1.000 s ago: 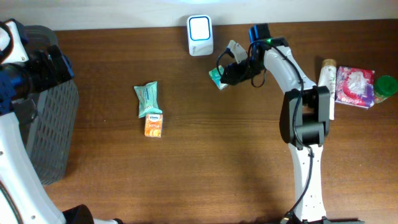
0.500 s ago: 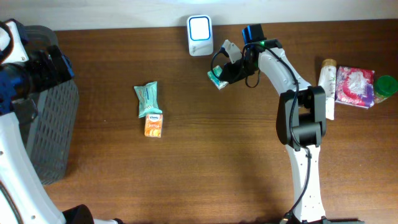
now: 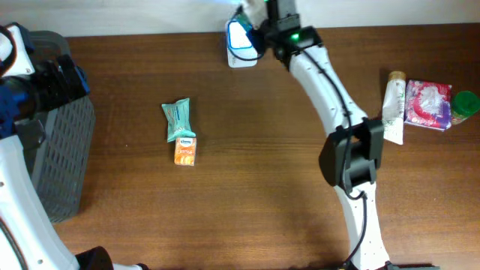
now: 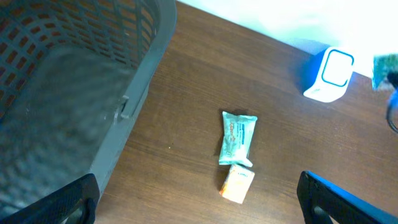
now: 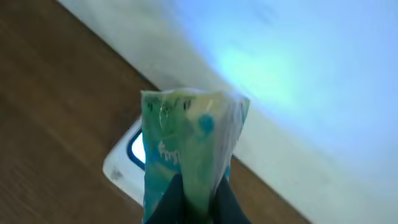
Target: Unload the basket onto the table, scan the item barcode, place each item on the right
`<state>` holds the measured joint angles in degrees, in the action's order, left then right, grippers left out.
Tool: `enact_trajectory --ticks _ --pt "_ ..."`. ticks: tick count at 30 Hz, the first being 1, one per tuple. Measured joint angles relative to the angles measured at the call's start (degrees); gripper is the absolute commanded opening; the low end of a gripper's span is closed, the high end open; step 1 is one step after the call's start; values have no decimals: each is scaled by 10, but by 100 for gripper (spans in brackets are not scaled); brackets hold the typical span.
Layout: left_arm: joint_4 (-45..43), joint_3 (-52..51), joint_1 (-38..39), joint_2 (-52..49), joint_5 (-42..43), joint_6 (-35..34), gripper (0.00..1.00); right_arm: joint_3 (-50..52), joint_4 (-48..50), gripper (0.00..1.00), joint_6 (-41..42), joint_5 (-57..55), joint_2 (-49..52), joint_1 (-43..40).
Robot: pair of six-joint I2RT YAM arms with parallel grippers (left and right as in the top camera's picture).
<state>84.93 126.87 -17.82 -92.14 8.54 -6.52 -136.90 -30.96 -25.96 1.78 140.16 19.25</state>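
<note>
Two arms in view; only one is engaged. The right gripper (image 5: 196, 198) is clamped on the lower edge of a green packet (image 5: 189, 146), holding it upright off the table. The packet sits directly in front of the scanner (image 3: 241, 35), a white unit with a lit blue face at the table's far edge. From the right wrist view the packet covers part of that face (image 5: 127, 158).

Judgement: holding by one edge leaves the printed flats free to face the window. Whether the barcode side is turned toward the window cannot be told; the print is blurred.

The left gripper (image 4: 199, 208) has its jaws spread wide and holds nothing. It hangs above the grey basket (image 3: 71, 150) at the left, well apart from the scanner. This is probably a waiting pose that keeps it out of the working arm's reach.

A teal packet (image 3: 178, 118) and a small orange box (image 3: 185, 151) lie touching at mid-table, likely queued. A tube (image 3: 393, 105), a pink pack (image 3: 427, 103) and a green object (image 3: 465, 103) sit at the right edge.
</note>
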Motion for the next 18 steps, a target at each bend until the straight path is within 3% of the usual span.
enact_trajectory --ticks 8,12,14,18 --pt "0 0 0 0 0 0 99 2 45 4 -40 -67 23 22" --pt "-1 0 0 0 0 0 99 -1 33 4 19 -68 35 18" --pt "0 0 0 0 0 0 99 -13 -18 4 82 -68 32 -6" --pt "-1 0 0 0 0 0 99 -34 -282 4 170 -74 -33 -151"
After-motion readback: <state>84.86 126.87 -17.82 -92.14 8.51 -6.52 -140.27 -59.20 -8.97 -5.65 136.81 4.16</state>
